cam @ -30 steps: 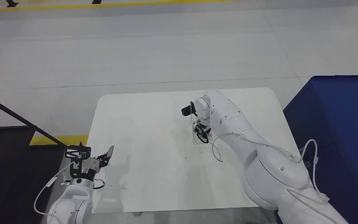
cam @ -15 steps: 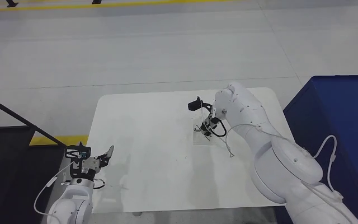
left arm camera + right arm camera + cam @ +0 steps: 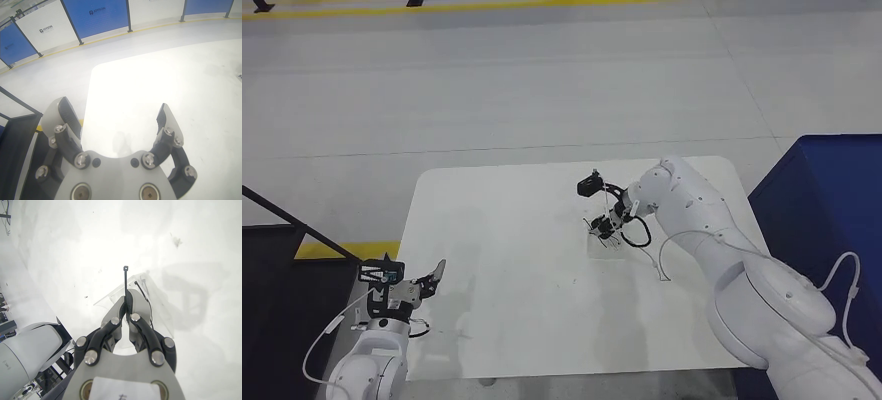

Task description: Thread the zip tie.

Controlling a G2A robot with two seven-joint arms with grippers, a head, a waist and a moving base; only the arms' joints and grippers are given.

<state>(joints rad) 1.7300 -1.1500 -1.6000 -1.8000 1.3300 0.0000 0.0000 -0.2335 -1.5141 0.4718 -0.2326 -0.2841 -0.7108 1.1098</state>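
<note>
Clamped in the right gripper (image 3: 126, 298) over the clear tray (image 3: 162, 321): zip tie (image 3: 125, 279), long axis in line with the fingers, head jutting past the tips. Nearer arm by far; left gripper (image 3: 113, 103), fingers spread and empty, well apart from the tray.

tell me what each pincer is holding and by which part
Right pincer grips the black zip tie by its strap, head end sticking out. Left pincer is open, holding nothing.
</note>
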